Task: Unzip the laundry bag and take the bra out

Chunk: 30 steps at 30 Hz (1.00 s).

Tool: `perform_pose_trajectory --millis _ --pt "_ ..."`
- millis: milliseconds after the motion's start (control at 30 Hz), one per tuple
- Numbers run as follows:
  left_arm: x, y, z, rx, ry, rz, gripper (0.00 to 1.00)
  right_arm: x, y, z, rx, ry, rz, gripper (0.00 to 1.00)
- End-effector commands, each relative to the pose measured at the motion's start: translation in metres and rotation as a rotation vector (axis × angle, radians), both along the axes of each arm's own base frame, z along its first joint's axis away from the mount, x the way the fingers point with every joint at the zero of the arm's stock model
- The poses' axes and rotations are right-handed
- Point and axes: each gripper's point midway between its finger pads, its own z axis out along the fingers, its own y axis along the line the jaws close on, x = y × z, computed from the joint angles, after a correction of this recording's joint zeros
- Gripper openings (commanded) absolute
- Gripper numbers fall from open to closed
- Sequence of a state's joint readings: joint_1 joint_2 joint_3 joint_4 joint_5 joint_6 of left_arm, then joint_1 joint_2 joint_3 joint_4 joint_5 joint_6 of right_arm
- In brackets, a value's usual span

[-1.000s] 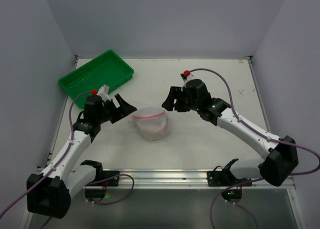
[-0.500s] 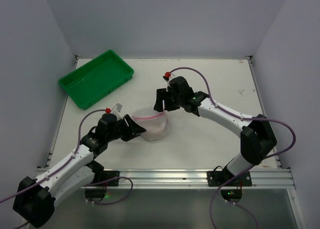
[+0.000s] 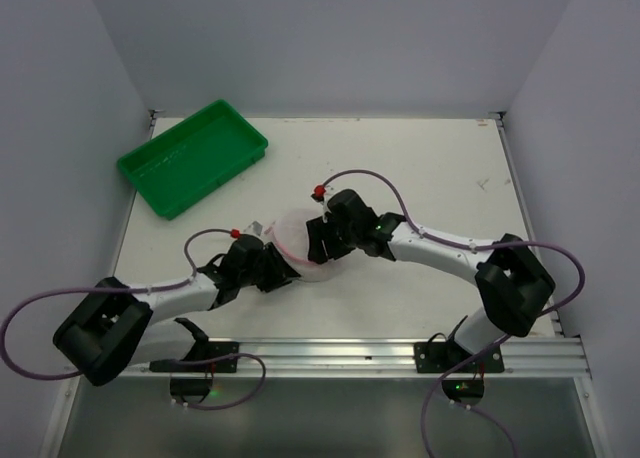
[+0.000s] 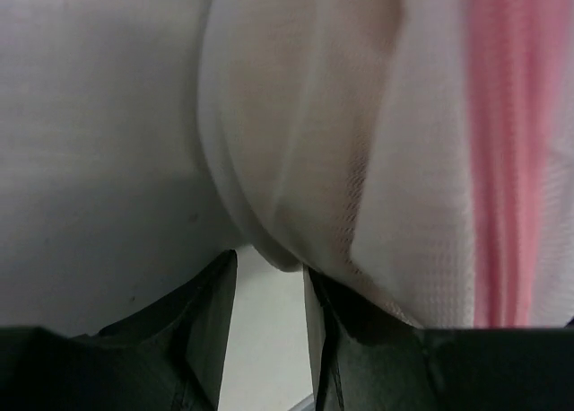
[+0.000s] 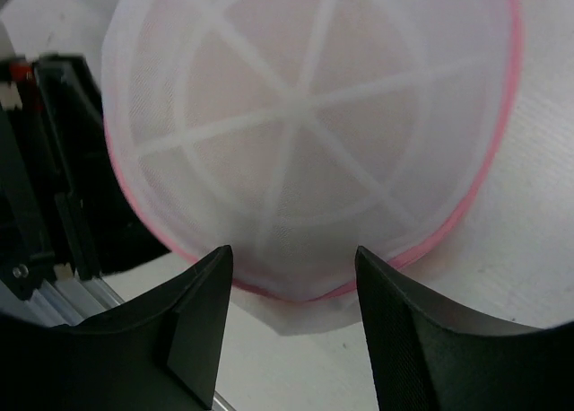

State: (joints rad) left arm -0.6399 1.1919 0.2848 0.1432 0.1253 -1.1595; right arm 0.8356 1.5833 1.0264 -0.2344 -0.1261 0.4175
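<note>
One laundry bag [image 3: 303, 240], zip apparently shut, near-centre on the white table [image 3: 440, 178], bra [image 4: 296, 115] inside (just a beige tint through mesh). Tools: left gripper [image 4: 269, 269], jaws narrowly apart at the bag's left edge, grip undeterminable; right gripper [image 5: 291, 260], jaws wide, straddles its right rim, likely to steady it for unzipping. Also: green tray [image 3: 190, 163] far left; plain grey walls [image 3: 330, 38].

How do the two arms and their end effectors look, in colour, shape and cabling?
The left arm and right arm have white tubular links and bulky black joints. A thin purple cable runs along each, ending by a small red cap. The left end effector and right end effector each have two matte black, wedge-shaped fingers.
</note>
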Motion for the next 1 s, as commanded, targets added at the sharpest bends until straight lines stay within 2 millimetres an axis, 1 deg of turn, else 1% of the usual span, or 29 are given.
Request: perform_pose_trajectory --millis 0,33,67,100,167,200,233,267,300,333,367,400,433,467,500,533,600,667,733,767,800,833,867,900,933,967 --pt "0.047 0.004 0.003 0.086 -0.128 0.059 0.4 -0.021 0.005 0.011 0.033 -0.026 0.056 0.58" --pt "0.056 0.008 0.003 0.108 -0.148 0.08 0.4 -0.026 0.006 0.011 0.04 -0.018 0.054 0.58" --pt "0.062 0.012 0.001 0.124 -0.156 0.089 0.4 -0.035 0.007 0.003 0.033 -0.002 0.068 0.58" --pt "0.071 0.02 -0.002 0.144 -0.164 0.101 0.4 -0.039 0.01 0.0 0.036 0.007 0.069 0.57" --pt "0.085 0.028 -0.001 0.151 -0.193 0.113 0.41 -0.043 0.019 -0.007 0.047 0.032 0.07 0.57" --pt "0.094 0.038 -0.003 0.175 -0.202 0.124 0.41 -0.044 0.024 -0.008 0.052 0.036 0.072 0.57" --pt "0.103 0.041 0.001 0.173 -0.229 0.132 0.44 -0.042 0.03 -0.014 0.056 0.05 0.06 0.56" --pt "0.109 0.045 0.004 0.174 -0.241 0.118 0.46 -0.038 0.041 -0.008 0.078 0.049 0.058 0.56" --pt "0.113 0.045 0.006 0.176 -0.251 0.112 0.48 -0.036 0.048 -0.007 0.094 0.055 0.058 0.56" --pt "0.118 0.046 0.012 0.181 -0.254 0.109 0.49 -0.032 0.056 -0.011 0.103 0.065 0.055 0.56" --pt "0.119 0.046 0.016 0.193 -0.265 0.096 0.5 -0.025 0.066 -0.002 0.125 0.048 0.053 0.56" --pt "0.117 0.047 0.024 0.192 -0.269 0.093 0.51 -0.02 0.071 0.002 0.131 0.034 0.057 0.56" --pt "0.115 0.047 0.03 0.185 -0.275 0.092 0.54 -0.015 0.07 0.004 0.111 0.009 0.056 0.56" --pt "0.112 0.046 0.035 0.166 -0.277 0.095 0.56 -0.009 0.075 0.018 0.127 -0.022 0.057 0.56" --pt "0.11 0.046 0.049 0.144 -0.308 0.102 0.58 -0.005 0.076 0.025 0.131 -0.047 0.056 0.56" --pt "0.104 0.048 0.05 0.145 -0.294 0.102 0.61 0.0 0.075 0.033 0.13 -0.087 0.064 0.56" --pt "0.093 0.052 0.059 0.131 -0.296 0.112 0.65 0.012 0.078 0.058 0.147 -0.147 0.059 0.57" --pt "0.085 0.052 0.065 0.111 -0.297 0.108 0.66 0.014 0.079 0.068 0.151 -0.163 0.065 0.57" --pt "0.077 0.049 0.075 0.077 -0.305 0.092 0.69 0.015 0.075 0.089 0.156 -0.191 0.062 0.58" --pt "0.072 0.043 0.084 0.041 -0.315 0.077 0.7 0.018 0.07 0.097 0.151 -0.212 0.043 0.59" --pt "0.068 0.04 0.088 0.028 -0.316 0.066 0.71 0.02 0.063 0.117 0.175 -0.244 0.023 0.6" --pt "0.064 0.035 0.091 0.02 -0.321 0.052 0.71 0.02 0.054 0.124 0.175 -0.245 0.002 0.61" --pt "0.062 0.031 0.095 0.008 -0.324 0.056 0.72 0.028 0.041 0.128 0.175 -0.246 -0.037 0.62" --pt "0.054 0.016 0.102 -0.012 -0.34 0.013 0.72 0.031 0.03 0.133 0.179 -0.241 -0.062 0.63" --pt "0.049 0.008 0.105 -0.019 -0.342 -0.004 0.73 0.036 0.007 0.134 0.176 -0.225 -0.114 0.63" --pt "0.039 -0.006 0.103 -0.039 -0.317 -0.033 0.73 0.036 -0.004 0.133 0.175 -0.215 -0.132 0.64"
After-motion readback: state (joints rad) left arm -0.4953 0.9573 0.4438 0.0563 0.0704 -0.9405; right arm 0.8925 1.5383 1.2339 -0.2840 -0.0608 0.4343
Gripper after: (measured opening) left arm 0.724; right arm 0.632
